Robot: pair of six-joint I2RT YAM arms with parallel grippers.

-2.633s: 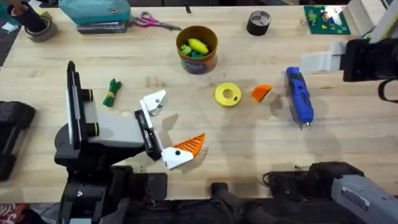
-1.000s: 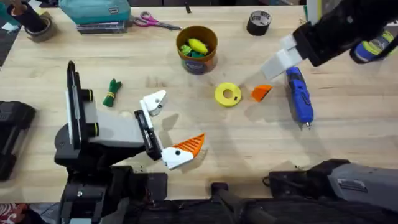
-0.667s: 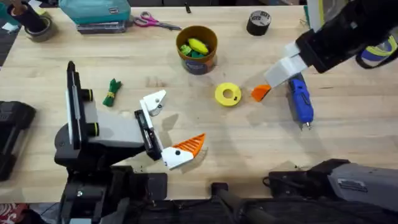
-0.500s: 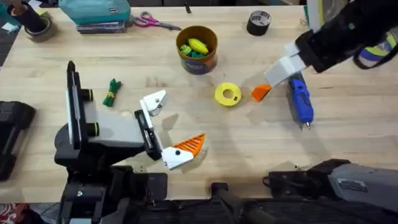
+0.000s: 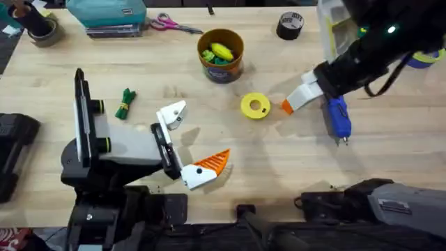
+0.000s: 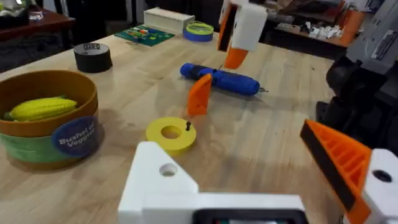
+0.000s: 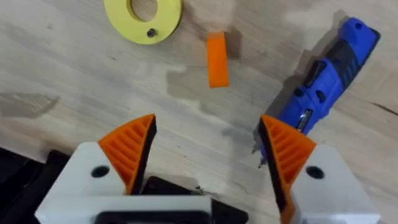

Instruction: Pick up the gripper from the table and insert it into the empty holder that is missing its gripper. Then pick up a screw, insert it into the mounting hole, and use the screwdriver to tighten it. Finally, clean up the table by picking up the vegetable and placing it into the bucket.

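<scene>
The right gripper (image 7: 208,146), white fingers with orange ribbed pads, hangs with its fingers spread wide apart directly above the small loose orange plastic wedge-shaped fingertip (image 7: 217,59), gripping nothing. The fingertip lies on the light wooden desk (image 5: 390,160), between the flat yellow plastic disc (image 5: 255,106) carrying a small dark screw (image 7: 150,33) and the blue pen-shaped powered screwdriver (image 5: 337,117).

The left gripper (image 5: 183,143) rests low near the front desk edge, fingers apart and gripping nothing. One finger is the bare white angular plastic holder (image 5: 172,114); the other carries an orange ribbed pad (image 5: 213,163).

The small dark green leafy toy vegetable (image 5: 125,103) lies on the desk beside the left arm. The round orange-brown bucket (image 5: 221,56) stands farther back, a yellow toy corn cob (image 6: 42,107) inside it.
</scene>
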